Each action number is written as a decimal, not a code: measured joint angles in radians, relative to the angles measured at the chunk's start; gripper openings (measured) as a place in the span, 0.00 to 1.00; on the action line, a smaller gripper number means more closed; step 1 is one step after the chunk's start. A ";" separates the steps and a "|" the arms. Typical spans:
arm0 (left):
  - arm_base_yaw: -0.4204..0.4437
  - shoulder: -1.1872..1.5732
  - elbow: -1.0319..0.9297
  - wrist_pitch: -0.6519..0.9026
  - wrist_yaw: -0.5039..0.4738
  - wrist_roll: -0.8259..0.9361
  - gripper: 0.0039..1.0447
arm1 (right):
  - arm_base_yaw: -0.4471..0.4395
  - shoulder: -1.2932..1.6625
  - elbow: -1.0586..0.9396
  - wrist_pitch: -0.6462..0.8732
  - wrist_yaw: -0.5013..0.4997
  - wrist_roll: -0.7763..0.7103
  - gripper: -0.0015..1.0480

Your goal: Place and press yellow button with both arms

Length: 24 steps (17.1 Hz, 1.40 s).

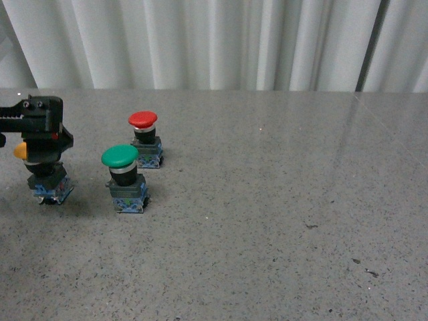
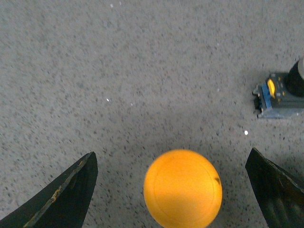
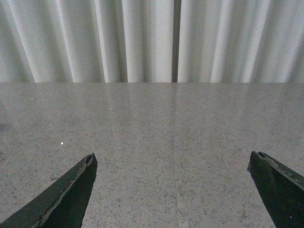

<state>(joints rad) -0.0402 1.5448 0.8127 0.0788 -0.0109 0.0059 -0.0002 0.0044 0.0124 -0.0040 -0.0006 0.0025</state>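
Front view, yellow button [image 1: 23, 151] at the grey table's [image 1: 267, 234] far left, left gripper [image 1: 44, 142] straddling it, fingers [image 2: 71, 190] spread clear of its cap, green button [image 1: 120, 158] and red button [image 1: 142, 120] nearby, right gripper [image 3: 171, 156] spread wide.

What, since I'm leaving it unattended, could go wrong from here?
The left claw is open around the yellow button; closing on its round cap could let it slip or tip.
The green button stands close beside it, so a sideways carry might knock it.
The right claw has no button in its view; it isn't lined up to press.
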 joint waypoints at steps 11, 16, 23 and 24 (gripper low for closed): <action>-0.035 -0.099 -0.014 -0.069 -0.037 0.025 0.37 | 0.000 0.000 0.000 0.000 0.000 0.000 0.94; -0.229 -0.172 0.184 -0.079 -0.072 -0.008 0.36 | 0.000 0.000 0.000 0.000 0.000 0.000 0.94; -0.417 0.038 0.373 -0.078 -0.114 -0.110 0.36 | 0.000 0.000 0.000 0.000 0.000 0.000 0.94; -0.439 0.075 0.388 -0.079 -0.126 -0.139 0.36 | 0.000 0.000 0.000 0.000 0.000 0.000 0.94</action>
<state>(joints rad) -0.4793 1.6196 1.2003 -0.0006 -0.1368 -0.1329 -0.0002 0.0044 0.0124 -0.0040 -0.0006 0.0025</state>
